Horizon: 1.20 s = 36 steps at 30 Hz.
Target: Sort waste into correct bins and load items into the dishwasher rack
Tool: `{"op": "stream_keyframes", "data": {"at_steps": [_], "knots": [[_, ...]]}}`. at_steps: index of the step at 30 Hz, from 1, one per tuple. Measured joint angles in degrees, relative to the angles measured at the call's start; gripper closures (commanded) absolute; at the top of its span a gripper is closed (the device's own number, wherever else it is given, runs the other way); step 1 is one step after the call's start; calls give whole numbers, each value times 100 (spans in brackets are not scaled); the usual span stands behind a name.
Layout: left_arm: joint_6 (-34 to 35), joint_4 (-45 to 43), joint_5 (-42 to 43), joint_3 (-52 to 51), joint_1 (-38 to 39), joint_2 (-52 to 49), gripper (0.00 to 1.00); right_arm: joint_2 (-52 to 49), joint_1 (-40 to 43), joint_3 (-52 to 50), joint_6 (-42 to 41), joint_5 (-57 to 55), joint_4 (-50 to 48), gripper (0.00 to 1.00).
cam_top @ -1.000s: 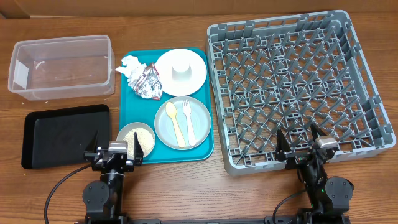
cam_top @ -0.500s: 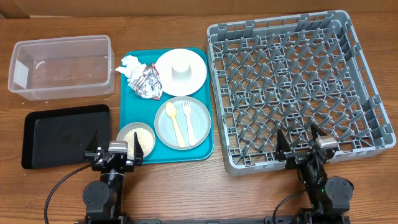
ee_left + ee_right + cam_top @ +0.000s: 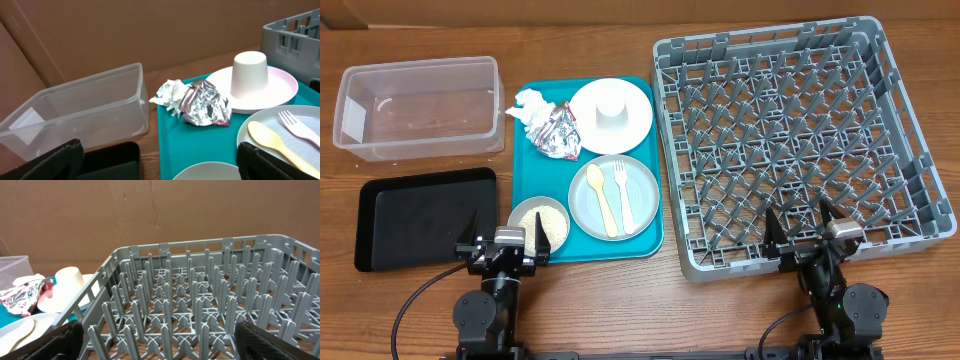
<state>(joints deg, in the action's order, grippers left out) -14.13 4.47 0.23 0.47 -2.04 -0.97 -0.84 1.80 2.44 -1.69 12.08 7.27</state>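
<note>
A teal tray [image 3: 650, 215] holds a white napkin [image 3: 529, 102], a foil wrapper [image 3: 556, 133], a white plate [image 3: 633, 100] with an upturned white cup [image 3: 611, 111], a grey-blue plate [image 3: 644, 205] with a yellow spoon [image 3: 602, 199] and white fork [image 3: 624, 192], and a small bowl [image 3: 540, 224] of rice grains. The clear tub [image 3: 420, 105] and black tray [image 3: 420, 215] lie to the left; the grey rack [image 3: 800, 140] is on the right. My left gripper [image 3: 506, 243] is open and empty near the bowl. My right gripper [image 3: 803, 236] is open and empty at the rack's near edge.
A brown cardboard wall [image 3: 150, 30] stands behind the table. In the left wrist view the napkin [image 3: 171, 94] and foil wrapper [image 3: 206, 104] lie ahead, beside the clear tub [image 3: 75, 115]. The right wrist view looks into the rack's pegs [image 3: 200, 305].
</note>
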Motion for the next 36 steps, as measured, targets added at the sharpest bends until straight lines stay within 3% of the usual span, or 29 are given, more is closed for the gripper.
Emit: {"op": "stream_keyframes", "data": {"at_steps": [23,27,36], "knots": [[0,2,0,0,0,0,0,0,0,-13,0,4,-168,0],[0,2,0,0,0,0,0,4,0,-17,-96,494,-103,0],[0,0,2,0,0,0,0,4,0,98,-1161,1554,-68,0]]}}
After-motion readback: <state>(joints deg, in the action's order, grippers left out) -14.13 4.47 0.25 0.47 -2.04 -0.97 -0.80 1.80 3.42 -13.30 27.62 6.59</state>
